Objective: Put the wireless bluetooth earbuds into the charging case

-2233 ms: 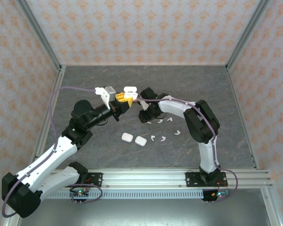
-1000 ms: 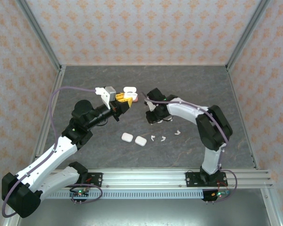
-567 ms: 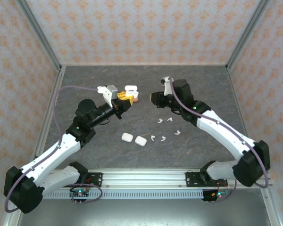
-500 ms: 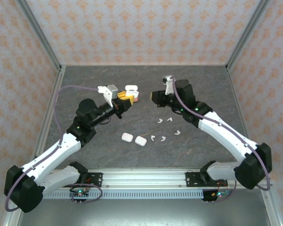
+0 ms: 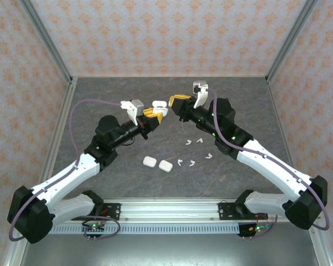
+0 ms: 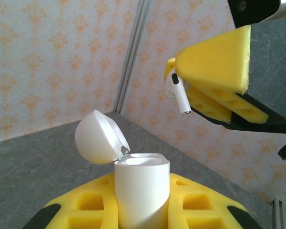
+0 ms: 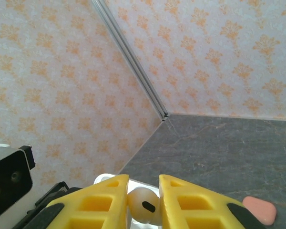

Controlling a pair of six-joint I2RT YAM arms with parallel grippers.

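My left gripper point(image 5: 153, 113) is shut on an upright white charging case point(image 6: 142, 191) with its round lid point(image 6: 99, 138) flipped open to the left. The case point(image 5: 159, 105) is held above the table at centre back. My right gripper point(image 5: 175, 101) hangs just right of it, shut on a white earbud point(image 7: 144, 205) pinched between its yellow fingers point(image 7: 101, 202). In the left wrist view that earbud point(image 6: 177, 90) hangs stem down, above and to the right of the case mouth and apart from it. Several more white earbuds point(image 5: 186, 142) lie on the table.
Two closed white cases point(image 5: 150, 161) point(image 5: 165, 165) lie side by side at the table's middle. A coral-pink item point(image 7: 260, 210) lies on the grey table point(image 5: 238, 105). Patterned walls and metal rails enclose the space.
The right arm has lifted off the table and swung up and left, bringing an earbud beside the open case. The left gripper has shifted slightly right with the case.
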